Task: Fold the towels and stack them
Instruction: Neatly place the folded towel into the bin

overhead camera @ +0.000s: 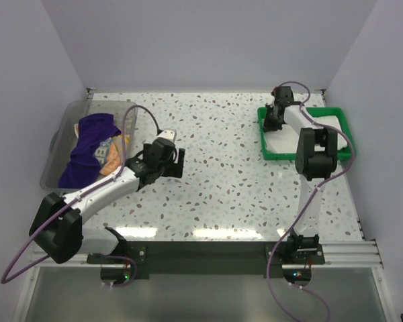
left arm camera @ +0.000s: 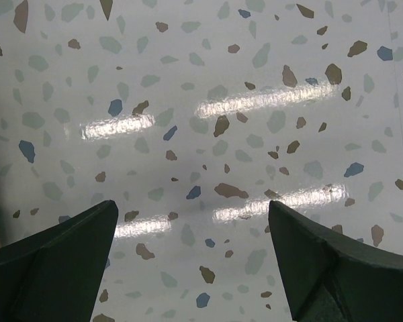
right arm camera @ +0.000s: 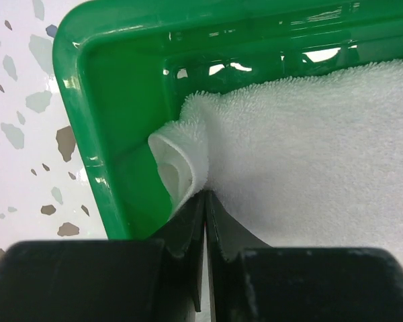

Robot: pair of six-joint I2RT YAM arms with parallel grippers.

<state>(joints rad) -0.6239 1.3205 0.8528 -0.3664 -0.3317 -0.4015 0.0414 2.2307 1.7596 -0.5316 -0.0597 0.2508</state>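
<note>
Right gripper (right arm camera: pixel 205 196), white towel (right arm camera: pixel 309 134) in tray (right arm camera: pixel 87 87)

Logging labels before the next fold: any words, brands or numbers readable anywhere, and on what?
No text reads clearly in any view.
Patterned towel in the clear bin: orange and blue shapes, maybe letters, too small to read.
White towel, green tray: no markings.

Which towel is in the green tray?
The white towel, alone in the green tray; the purple towel and the lettered towel sit bunched in the clear bin.
</note>
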